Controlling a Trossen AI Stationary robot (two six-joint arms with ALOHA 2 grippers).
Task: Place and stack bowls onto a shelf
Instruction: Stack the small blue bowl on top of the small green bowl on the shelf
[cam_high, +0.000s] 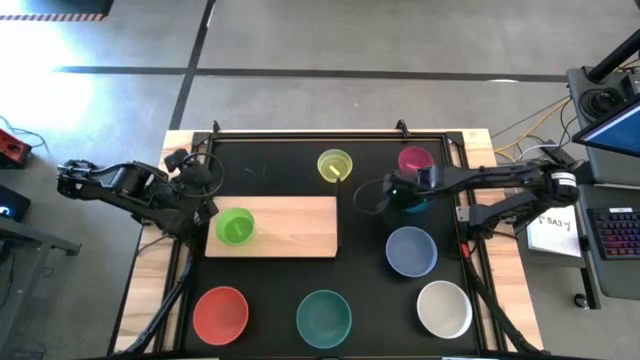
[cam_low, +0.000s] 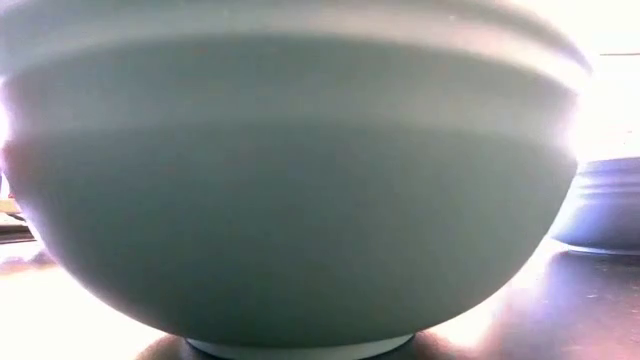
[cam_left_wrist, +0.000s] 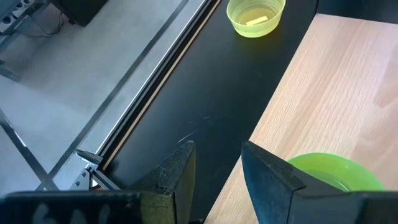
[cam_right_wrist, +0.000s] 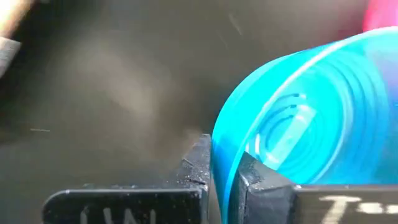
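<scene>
Nearest, along the lower edge of the high view, three large round plastic bowls stand in a row on the black surface (cam_high: 280, 175): a red bowl (cam_high: 221, 314) at lower left, a teal bowl (cam_high: 323, 318) in the middle and a white bowl (cam_high: 444, 309) at lower right. In the low view the teal bowl fills almost the whole frame, with a pale blue bowl (cam_low: 605, 205) showing at the right edge.

Farther up, in mid frame, the flat rectangular light-wood shelf (cam_high: 290, 225) lies on the surface, and a small green plastic bowl (cam_high: 235, 226) sits on its left end. The left pincer (cam_high: 205, 208) rests just left of that bowl at the shelf's edge, its fingers parted and holding nothing. The pale blue bowl lies right of the shelf.

Above it, at centre right, the right pincer (cam_high: 413, 190) is clamped on the rim of a small cyan plastic bowl (cam_right_wrist: 311, 130), one finger inside and one outside the wall; the bowl looks tilted in the wrist view.

Farthest, near the surface's upper edge, stand a small yellow plastic bowl (cam_high: 335, 165) and a small magenta plastic bowl (cam_high: 415, 158), the magenta one just beyond the right pincer.
</scene>
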